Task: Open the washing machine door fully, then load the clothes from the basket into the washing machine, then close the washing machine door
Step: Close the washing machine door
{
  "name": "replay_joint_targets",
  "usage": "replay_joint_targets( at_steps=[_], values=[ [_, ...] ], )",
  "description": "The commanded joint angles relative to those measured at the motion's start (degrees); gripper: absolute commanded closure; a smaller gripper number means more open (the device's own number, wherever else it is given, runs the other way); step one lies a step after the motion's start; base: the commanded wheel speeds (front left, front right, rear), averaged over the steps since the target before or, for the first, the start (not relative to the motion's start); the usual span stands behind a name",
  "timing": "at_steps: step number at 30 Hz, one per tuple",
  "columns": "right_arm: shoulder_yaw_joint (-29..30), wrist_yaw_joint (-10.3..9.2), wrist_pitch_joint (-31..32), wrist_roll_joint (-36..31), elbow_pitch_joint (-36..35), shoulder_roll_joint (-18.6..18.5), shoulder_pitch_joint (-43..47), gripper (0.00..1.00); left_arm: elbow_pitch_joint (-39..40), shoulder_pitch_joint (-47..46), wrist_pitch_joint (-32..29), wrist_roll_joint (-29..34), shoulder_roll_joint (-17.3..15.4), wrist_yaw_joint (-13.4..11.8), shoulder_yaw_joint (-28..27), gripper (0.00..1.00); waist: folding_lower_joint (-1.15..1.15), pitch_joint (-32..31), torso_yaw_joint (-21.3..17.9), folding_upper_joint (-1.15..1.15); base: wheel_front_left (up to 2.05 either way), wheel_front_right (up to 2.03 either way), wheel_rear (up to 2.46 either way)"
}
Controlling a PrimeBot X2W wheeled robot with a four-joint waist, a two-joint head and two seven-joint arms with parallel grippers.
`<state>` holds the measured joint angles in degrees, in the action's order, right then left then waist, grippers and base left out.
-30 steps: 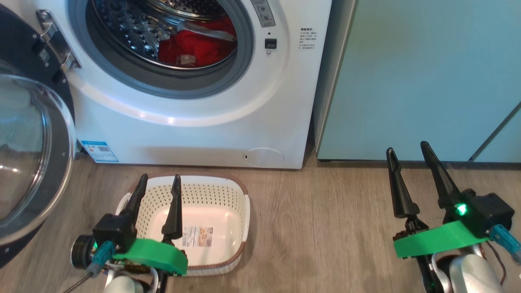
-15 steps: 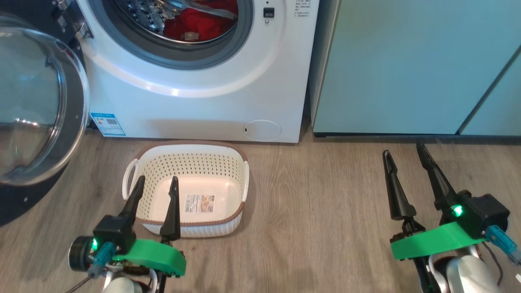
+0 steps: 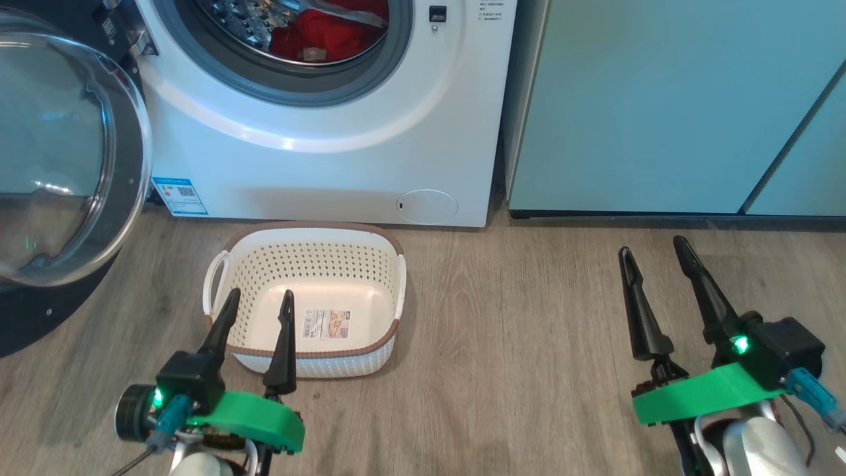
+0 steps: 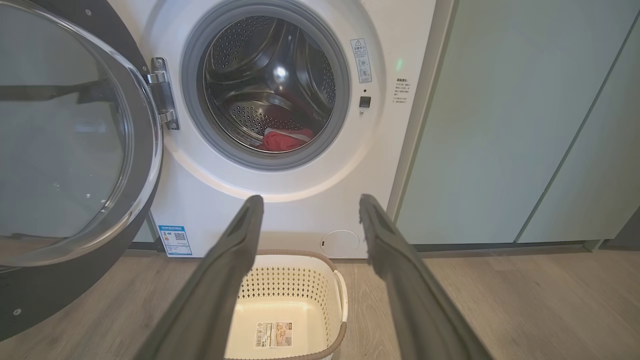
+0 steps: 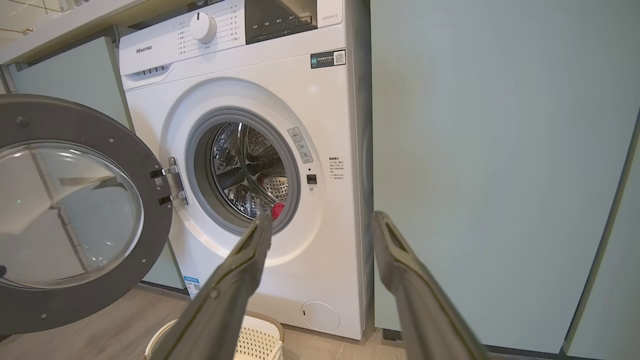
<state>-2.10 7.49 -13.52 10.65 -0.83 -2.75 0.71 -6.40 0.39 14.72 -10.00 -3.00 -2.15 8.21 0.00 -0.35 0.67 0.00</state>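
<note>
The white washing machine (image 3: 317, 172) (image 4: 300, 210) (image 5: 300, 100) stands with its round door (image 3: 59, 165) (image 4: 65, 150) (image 5: 75, 215) swung wide to the left. Red clothes (image 3: 330, 36) (image 4: 285, 140) (image 5: 278, 210) lie inside the drum. On the floor in front sits the white basket (image 3: 310, 264) (image 4: 295, 290) (image 5: 260, 340), with just a label on its floor. My left gripper (image 3: 259, 300) (image 4: 310, 202) hovers open over the basket's near rim, holding nothing. My right gripper (image 3: 653, 246) (image 5: 322, 220) is open and bare over the floor to the right, before the cabinets.
Pale teal cabinets (image 3: 661, 106) (image 5: 500, 150) flank the machine on the right. Wooden floor (image 3: 515, 330) stretches between the basket and my right arm. The open door juts out on the left at drum height.
I have backed away, so the machine slid up the picture and more floor shows. Both grippers stay open in much the same places in view.
</note>
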Motion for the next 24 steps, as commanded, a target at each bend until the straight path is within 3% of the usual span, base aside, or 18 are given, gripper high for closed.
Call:
replay_joint_targets(
  at_steps=[1, 15, 24],
  values=[
    [-1.3, 0.0, 0.35, 0.0, -1.73, -0.12, -1.65, 0.0, 1.77, -1.85, 0.28, 0.04, 0.08, 0.1, -1.58, 0.0, 0.0, -0.02, 0.09, 0.0, 0.0, 0.0, 0.0],
    [-0.77, 0.0, 0.39, 0.05, -1.8, -0.12, -1.22, 0.0, 1.67, -1.93, 0.28, -0.39, 0.11, 0.03, -1.48, 0.0, 0.0, 0.08, 2.38, 0.0, 0.0, 0.0, 0.0],
    [-1.03, 0.0, 0.96, -0.47, -2.97, -0.12, -1.19, 0.0, 1.64, -3.36, 0.28, -1.3, 0.12, 0.02, -0.18, 0.0, 0.0, 2.83, 8.3, 0.0, 0.0, 0.0, 0.0]
  ],
)
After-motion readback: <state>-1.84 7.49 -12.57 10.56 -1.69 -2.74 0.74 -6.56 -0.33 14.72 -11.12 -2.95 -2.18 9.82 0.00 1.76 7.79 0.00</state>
